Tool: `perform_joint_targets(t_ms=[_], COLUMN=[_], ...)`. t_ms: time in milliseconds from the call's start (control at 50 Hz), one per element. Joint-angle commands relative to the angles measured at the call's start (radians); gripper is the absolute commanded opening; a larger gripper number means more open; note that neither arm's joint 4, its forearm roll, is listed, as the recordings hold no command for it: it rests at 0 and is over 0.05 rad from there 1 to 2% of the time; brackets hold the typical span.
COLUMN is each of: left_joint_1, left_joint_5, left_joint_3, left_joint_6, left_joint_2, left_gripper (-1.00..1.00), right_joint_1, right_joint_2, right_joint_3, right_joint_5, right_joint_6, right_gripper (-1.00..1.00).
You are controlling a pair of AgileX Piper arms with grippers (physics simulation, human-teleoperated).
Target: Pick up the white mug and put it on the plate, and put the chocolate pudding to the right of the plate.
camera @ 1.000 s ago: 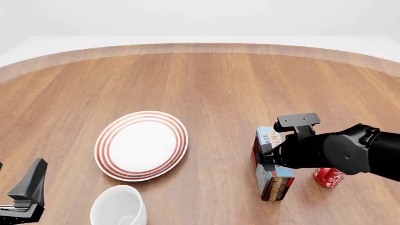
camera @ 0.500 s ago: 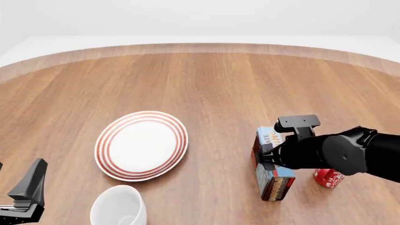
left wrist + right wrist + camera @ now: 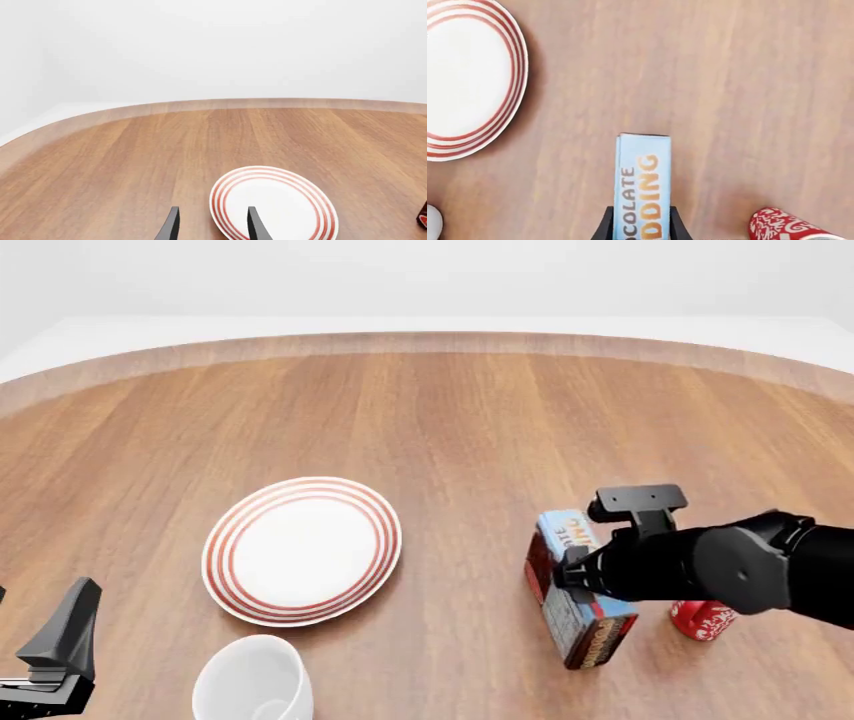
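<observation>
While right arm [image 3: 721,570] reaches leftward, jaws clamp chocolate pudding [image 3: 577,590]

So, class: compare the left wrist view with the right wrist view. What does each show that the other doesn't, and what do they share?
Only the left wrist view shows the left gripper, open with nothing between its fingers, and the table's far edge.

Only the right wrist view shows the right gripper shut on the chocolate pudding, and, clearly, the red mug.

Both show the plate, nothing on it, and the wooden table.
</observation>
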Motion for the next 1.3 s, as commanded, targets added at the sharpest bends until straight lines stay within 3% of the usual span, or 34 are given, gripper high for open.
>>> perform_joint_targets(t_ms=[20,500,680,820,860,1300], left_joint_1=[0.0,0.0,0.0,0.0,0.0,0.0], left_joint_5=[0.0,0.0,0.0,0.0,0.0,0.0], left_joint_3=[0.0,0.0,0.0,0.0,0.0,0.0], left_joint_6=[0.0,0.0,0.0,0.0,0.0,0.0], left_joint_2=[0.0,0.0,0.0,0.0,0.0,0.0], left_gripper=[1.0,1.0,1.0,1.0,1.0,1.0], right_joint_1=[0.025,0.044,0.062,0.092,0.095,0.117], right_joint_2=[-0.033,-0.138,-0.152,-0.142,-0.137,-0.075], right_joint_3=[-0.002,-0.04,-0.07,-0.095,-0.104,-0.202], right_joint_5=[0.034,0.08,0.088,0.086,0.087,0.082], right_joint_6=[0.03,0.051,0.083,0.127,0.112,0.174], right_gripper=[-1.0,-1.0,-1.0,-1.0,-1.0,-1.0])
